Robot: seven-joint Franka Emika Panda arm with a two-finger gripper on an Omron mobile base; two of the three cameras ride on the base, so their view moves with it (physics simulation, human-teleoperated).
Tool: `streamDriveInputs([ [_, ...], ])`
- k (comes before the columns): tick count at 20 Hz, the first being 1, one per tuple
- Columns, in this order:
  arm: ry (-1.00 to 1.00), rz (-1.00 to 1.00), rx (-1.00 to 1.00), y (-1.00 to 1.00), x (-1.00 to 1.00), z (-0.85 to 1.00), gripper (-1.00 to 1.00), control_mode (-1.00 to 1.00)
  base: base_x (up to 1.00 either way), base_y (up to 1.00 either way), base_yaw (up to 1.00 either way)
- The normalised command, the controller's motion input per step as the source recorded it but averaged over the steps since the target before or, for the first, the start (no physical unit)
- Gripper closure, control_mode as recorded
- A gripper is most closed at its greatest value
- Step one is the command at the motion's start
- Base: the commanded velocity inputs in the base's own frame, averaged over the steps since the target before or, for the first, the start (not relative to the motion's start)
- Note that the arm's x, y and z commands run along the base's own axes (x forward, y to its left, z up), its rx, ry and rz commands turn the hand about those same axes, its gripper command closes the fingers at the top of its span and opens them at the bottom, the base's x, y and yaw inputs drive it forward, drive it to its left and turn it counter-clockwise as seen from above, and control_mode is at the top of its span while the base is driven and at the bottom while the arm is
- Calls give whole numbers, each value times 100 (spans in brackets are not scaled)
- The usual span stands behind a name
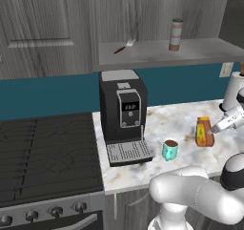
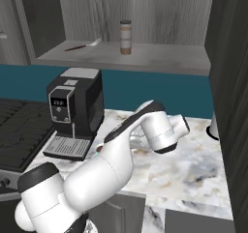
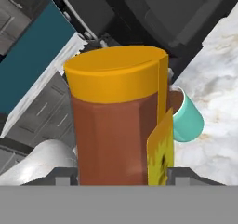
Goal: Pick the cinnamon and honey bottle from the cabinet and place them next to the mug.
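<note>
The marble counter (image 1: 176, 121) carries the coffee machine (image 1: 122, 114), the teal mug (image 1: 169, 149) and the honey bottle (image 1: 204, 131). The cabinet shelf (image 1: 157, 55) holds the cinnamon (image 1: 176, 34) and a fork (image 1: 124, 46).

Kitchen: black gas stove (image 1: 45, 160) at 9 o'clock, black coffee machine (image 1: 122, 112) on marbled white counter (image 1: 181, 124), grey wood-grain wall cabinet (image 1: 43, 28) at 12 o'clock.

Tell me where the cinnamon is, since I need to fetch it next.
In the left base view the cinnamon stands upright on the cabinet shelf, right of a fork, above the counter.
</note>
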Motion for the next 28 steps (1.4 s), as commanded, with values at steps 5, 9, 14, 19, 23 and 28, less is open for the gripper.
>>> streamDriveInputs([
  [5, -15, 0, 0, 10, 0, -12, 100, -100, 0, 0, 0],
  [9, -20, 0, 0, 6, 0, -24, 100, -100, 0, 0, 0],
  [14, -15, 0, 0, 12, 0, -14, 100, -100, 0, 0, 0],
  [19, -6, 0, 0, 4, 17, -2, 100, -100, 0, 0, 0],
  [23, 0, 0, 0, 0, 22, 0, 100, -100, 0, 0, 0],
  [28, 0, 0, 0, 0, 1, -1, 100, -100, 0, 0, 0],
])
